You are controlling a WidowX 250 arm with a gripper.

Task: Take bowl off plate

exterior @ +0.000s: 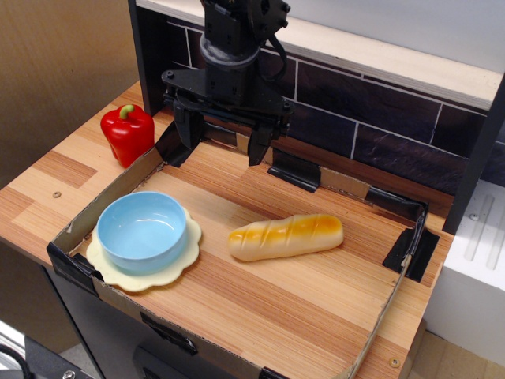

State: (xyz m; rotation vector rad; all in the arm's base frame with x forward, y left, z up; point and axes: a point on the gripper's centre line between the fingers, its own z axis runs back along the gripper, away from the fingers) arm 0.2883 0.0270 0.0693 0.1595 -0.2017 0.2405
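On the plate [145, 271] sits the bowl [142, 231].

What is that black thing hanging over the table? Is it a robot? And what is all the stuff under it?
Yes, it is a robot arm. The black part at its end is the gripper, a hand with two fingers. The fingers are spread apart and hold nothing. There is only one picture, taken from the front and above, looking down at a wooden table with a low cardboard wall around it. On it, a light-blue bowl sits on a pale yellow plate with a wavy edge. Beside them lies a bread roll. A red pepper stands outside the wall. The gripper hangs above the back of the table, touching none of them.
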